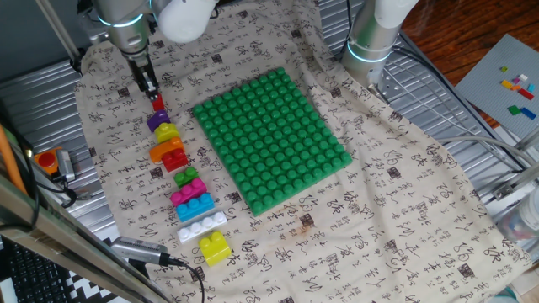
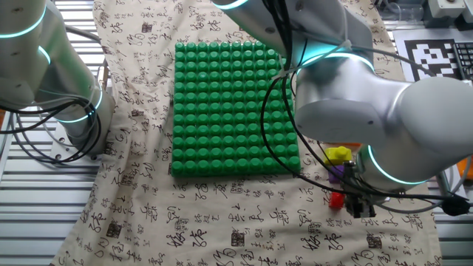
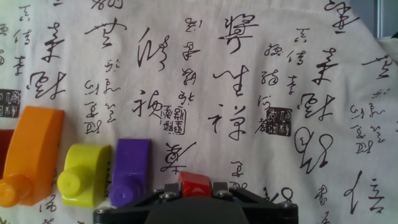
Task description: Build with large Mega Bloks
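My gripper [image 1: 156,97] is shut on a small red block [image 1: 158,103] at the far end of a row of Mega Bloks on the cloth. In the hand view the red block [image 3: 194,184] sits between my fingers [image 3: 166,191], just right of a purple block [image 3: 130,171], a yellow-green block [image 3: 84,175] and an orange block [image 3: 31,155]. The row continues in the fixed view with purple [image 1: 157,120], yellow [image 1: 167,133], orange [image 1: 167,148], red [image 1: 174,160], green [image 1: 186,178], pink [image 1: 187,193], blue [image 1: 194,207], white [image 1: 203,225] and yellow [image 1: 215,247] blocks. The green baseplate [image 1: 269,139] lies to the right.
A second arm's base [image 1: 370,46] stands behind the baseplate. A grey board with tiny bricks [image 1: 515,84] lies at the far right. A patterned cloth [image 1: 379,194] covers the table. A cable and tool [image 1: 139,251] lie at the front left edge.
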You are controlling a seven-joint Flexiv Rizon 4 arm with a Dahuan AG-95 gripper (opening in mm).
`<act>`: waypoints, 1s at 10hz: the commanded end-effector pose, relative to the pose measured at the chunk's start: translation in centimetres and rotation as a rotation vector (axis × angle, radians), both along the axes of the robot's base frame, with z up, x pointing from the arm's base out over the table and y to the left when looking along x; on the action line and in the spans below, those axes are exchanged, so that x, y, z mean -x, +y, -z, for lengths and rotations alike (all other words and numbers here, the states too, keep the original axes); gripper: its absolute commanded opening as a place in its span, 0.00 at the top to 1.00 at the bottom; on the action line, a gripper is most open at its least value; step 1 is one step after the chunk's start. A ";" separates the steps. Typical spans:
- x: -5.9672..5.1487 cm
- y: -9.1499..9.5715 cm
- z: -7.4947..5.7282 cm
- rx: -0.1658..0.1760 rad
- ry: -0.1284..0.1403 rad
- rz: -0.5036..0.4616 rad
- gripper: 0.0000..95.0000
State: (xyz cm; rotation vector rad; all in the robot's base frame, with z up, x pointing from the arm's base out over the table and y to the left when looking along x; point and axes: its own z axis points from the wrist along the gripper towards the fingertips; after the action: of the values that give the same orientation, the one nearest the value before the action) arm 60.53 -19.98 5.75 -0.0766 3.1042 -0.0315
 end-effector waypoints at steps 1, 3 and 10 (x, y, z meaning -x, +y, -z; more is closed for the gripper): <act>0.0 0.0 0.1 -0.002 0.000 0.006 0.80; 0.0 0.0 0.1 -0.003 -0.005 0.010 0.80; 0.3 0.2 0.3 -0.014 -0.007 0.003 0.60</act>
State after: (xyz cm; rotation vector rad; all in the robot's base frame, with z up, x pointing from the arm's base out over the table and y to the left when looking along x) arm 60.14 -19.71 5.35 -0.0727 3.0992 -0.0054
